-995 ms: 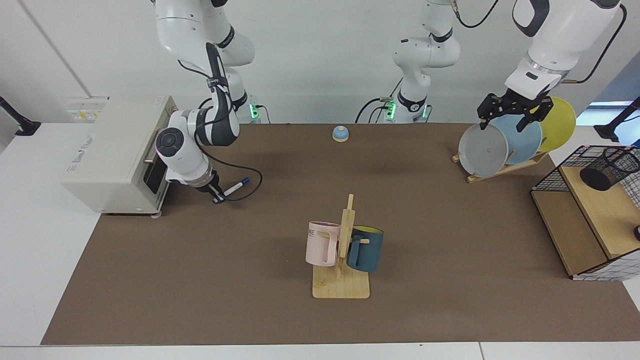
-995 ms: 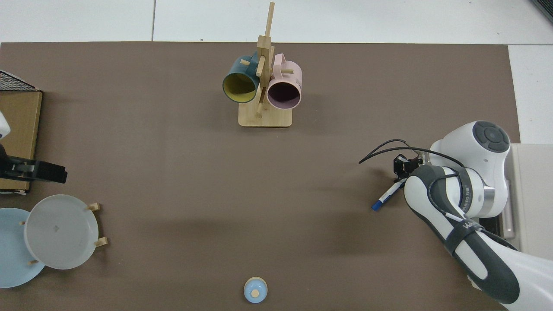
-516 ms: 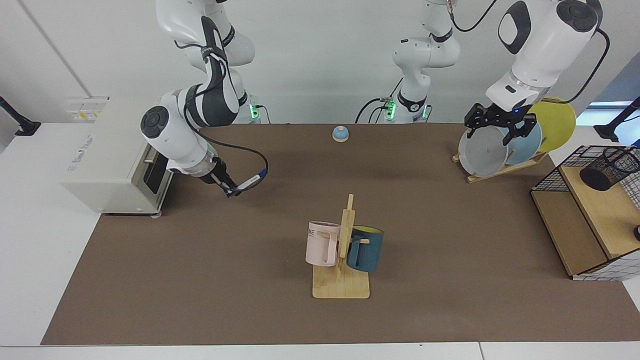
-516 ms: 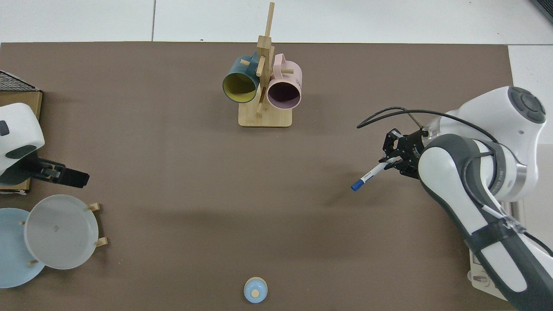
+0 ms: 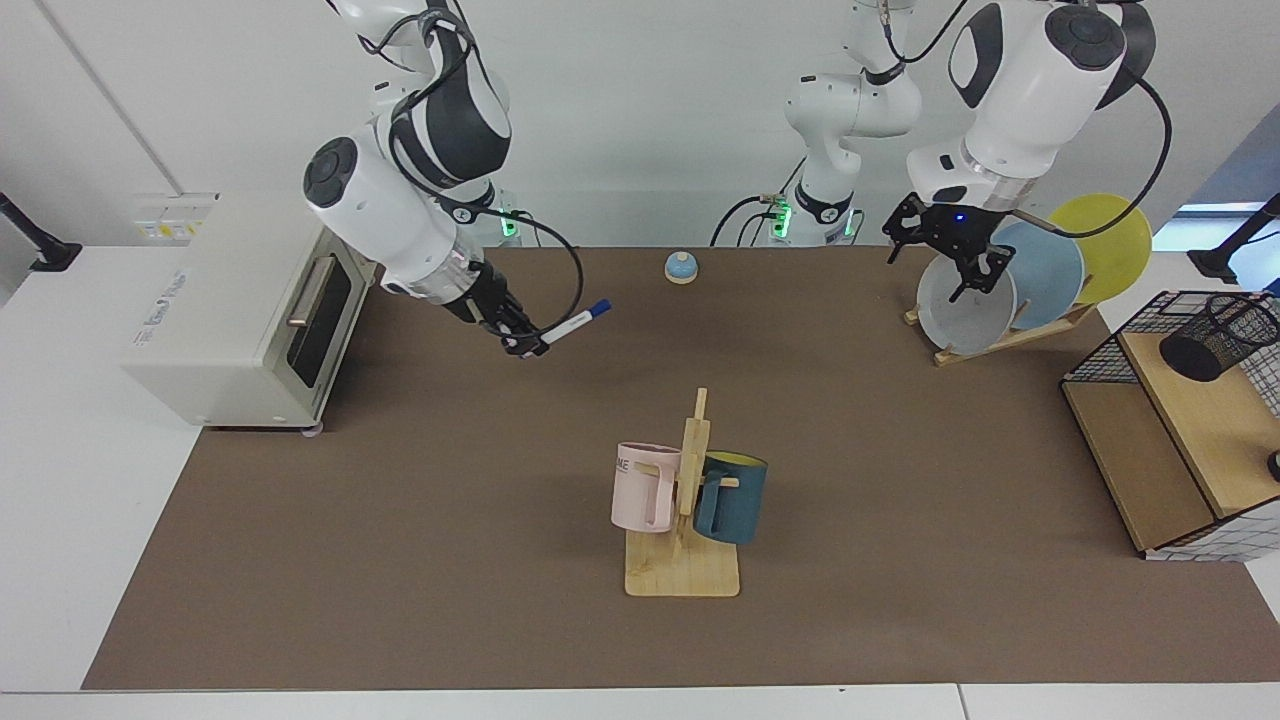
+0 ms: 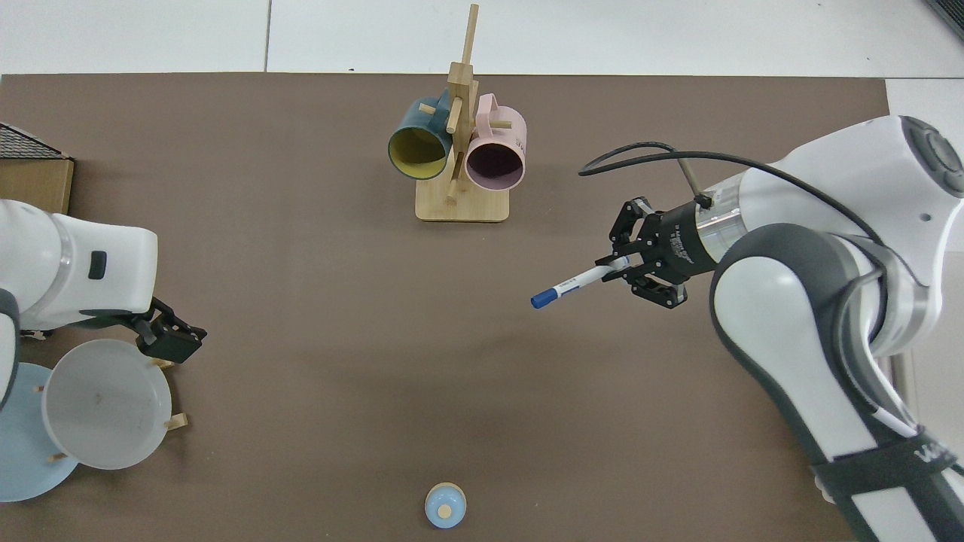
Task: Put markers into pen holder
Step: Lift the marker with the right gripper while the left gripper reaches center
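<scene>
My right gripper [image 5: 522,345] [image 6: 620,269] is shut on the white end of the marker [image 5: 570,325] [image 6: 576,284], held above the brown mat. The marker's blue cap points away from the gripper, toward the middle of the table. The black mesh pen holder [image 5: 1220,335] rests tilted on the wooden shelf of the wire basket at the facing view's far right; the top view does not include it. My left gripper [image 5: 937,262] [image 6: 172,340] hangs open and holds nothing, in front of the grey plate in the rack.
A wooden mug rack [image 5: 684,570] [image 6: 461,203] with a pink mug and a blue mug stands mid-table. A toaster oven [image 5: 235,320] sits behind the right arm. Plate rack with grey plate [image 5: 965,300] [image 6: 105,403], small blue bell [image 5: 681,267] [image 6: 445,506], wire basket [image 5: 1165,440].
My right arm lifted the marker off the mat by the toaster oven and carried it toward the table's middle. My left arm moved slightly inward by the plates, still open.
</scene>
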